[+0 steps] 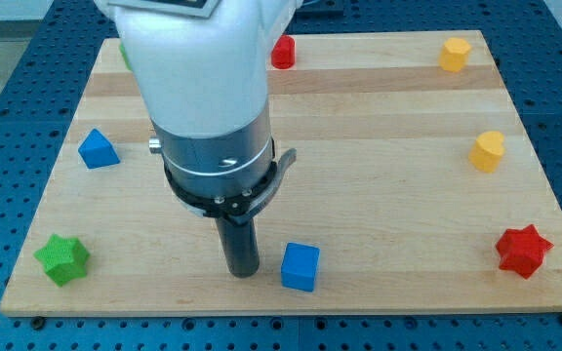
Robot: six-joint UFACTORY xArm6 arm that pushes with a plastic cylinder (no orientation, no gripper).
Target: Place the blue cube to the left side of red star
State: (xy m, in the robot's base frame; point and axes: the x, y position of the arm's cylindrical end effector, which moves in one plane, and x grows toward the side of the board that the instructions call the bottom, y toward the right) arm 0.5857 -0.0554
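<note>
The blue cube [300, 266] sits near the view's bottom edge of the wooden board [379, 175], about at the middle. The red star [523, 250] lies at the view's bottom right, far to the right of the cube. My tip [242, 272] is on the board just left of the blue cube, a small gap apart from it. The arm's white and grey body [203, 97] hides the board's upper middle-left.
A blue triangular block [98, 149] is at the left. A green star [62, 258] is at the bottom left. A red block [282, 52] is at the top middle. Yellow blocks sit at the top right [455, 54] and right [488, 151]. A green block [124, 55] peeks behind the arm.
</note>
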